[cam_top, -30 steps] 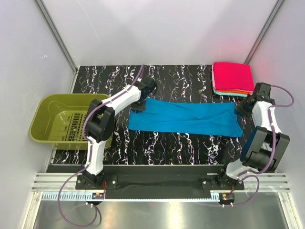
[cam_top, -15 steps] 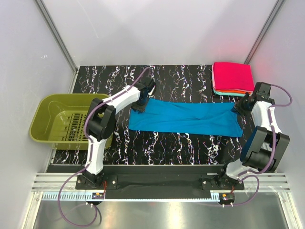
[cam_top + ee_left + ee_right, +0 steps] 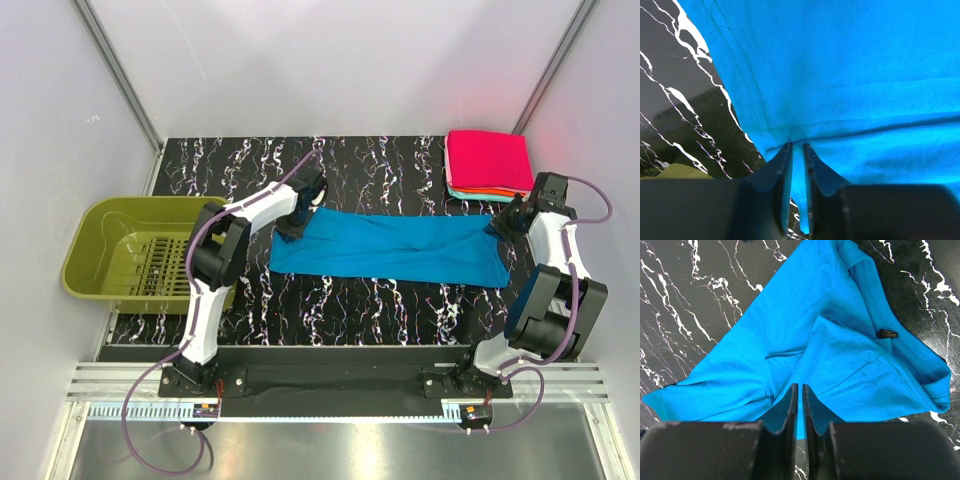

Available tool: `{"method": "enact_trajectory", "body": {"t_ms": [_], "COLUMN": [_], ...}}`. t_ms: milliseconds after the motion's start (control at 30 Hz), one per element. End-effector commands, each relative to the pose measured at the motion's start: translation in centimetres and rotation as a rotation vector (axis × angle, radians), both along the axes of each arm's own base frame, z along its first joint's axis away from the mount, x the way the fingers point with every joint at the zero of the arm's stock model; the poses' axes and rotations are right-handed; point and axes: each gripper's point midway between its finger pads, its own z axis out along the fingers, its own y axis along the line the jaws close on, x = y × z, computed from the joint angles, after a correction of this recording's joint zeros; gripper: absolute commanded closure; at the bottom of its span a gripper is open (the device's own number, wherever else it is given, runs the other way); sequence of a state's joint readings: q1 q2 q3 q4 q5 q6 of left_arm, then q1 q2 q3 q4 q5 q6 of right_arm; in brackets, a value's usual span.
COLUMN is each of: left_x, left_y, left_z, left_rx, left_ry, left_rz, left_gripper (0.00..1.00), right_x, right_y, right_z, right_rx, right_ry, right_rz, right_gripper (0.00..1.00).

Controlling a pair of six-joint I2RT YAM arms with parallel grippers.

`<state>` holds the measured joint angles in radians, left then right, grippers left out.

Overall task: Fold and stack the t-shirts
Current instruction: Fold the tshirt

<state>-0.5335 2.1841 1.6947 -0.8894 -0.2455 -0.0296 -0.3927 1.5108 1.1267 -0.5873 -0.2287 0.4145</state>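
Stretching between the two arms, the blue t-shirt lies as one long flat band across the middle of the black marbled worktop, already narrowed lengthwise, its short ends pointing left and right. The left pincer sits at the band's far left corner, and its wrist view shows the two fingers drawn almost together with a thin ridge of blue cloth nipped between them – so I judge it clamped on the fabric rather than merely resting there. The right pincer mirrors it at the far right corner, by the neckline, where the small size label shows; its jaws too stand nearly together, but on nothing, well above the shirt; the blue in the slit is the cloth lying below. Holding opposite corners at once would make sense: it would keep the band taut and square, so that one end could be carried over the other without the layers sliding apart. The stack of folded shirts – magenta on top, orange and teal edges beneath – waits at the far right corner, just beyond the right arm, a short carry for the finished fold. An olive-green basket stands off the left edge, and no cloth is visible in it.
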Motion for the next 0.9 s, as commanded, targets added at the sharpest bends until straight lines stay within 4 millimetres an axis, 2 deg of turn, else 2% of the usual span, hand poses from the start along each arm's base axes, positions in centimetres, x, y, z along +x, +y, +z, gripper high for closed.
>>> {"method": "enact_trajectory", "body": {"t_ms": [0,133,267,567,600,700,767,867], "left_x": [1.0,1.7,2.1,2.7,2.7,2.0,1.2,1.3], "left_y": [-0.3,-0.1,0.2,0.9,1.0,0.4,-0.6,-0.4], "left_z": [0.4,1.7,2.5,2.7,3.2,3.9,3.9,3.9], "left_rx": [-0.012,-0.003,0.008,0.060,0.055,-0.005,-0.055,-0.043], "left_ry": [-0.020,-0.062,-0.089,-0.111,-0.119,-0.090,-0.044,-0.031], "left_rz": [-0.017,-0.005,-0.001,0.014,0.019,-0.025,-0.082,-0.121], "left_gripper": [0.89,1.00,1.00,1.00,0.96,0.71,0.67,0.67], "right_x": [0.6,0.7,0.7,0.7,0.7,0.7,0.8,0.8], "right_y": [0.0,0.0,0.1,0.1,0.1,0.1,0.2,0.3], "right_z": [1.0,0.9,0.5,0.4,0.3,0.4,0.4,0.4], "right_rx": [-0.021,-0.022,-0.014,-0.014,-0.010,-0.012,-0.007,-0.003], "right_ry": [-0.049,-0.048,-0.041,-0.040,-0.038,-0.042,-0.044,-0.045], "right_rz": [0.021,0.020,0.022,0.025,0.025,0.027,0.027,0.028], "right_gripper": [0.87,0.87,0.87,0.87,0.87,0.87,0.87,0.87]}}
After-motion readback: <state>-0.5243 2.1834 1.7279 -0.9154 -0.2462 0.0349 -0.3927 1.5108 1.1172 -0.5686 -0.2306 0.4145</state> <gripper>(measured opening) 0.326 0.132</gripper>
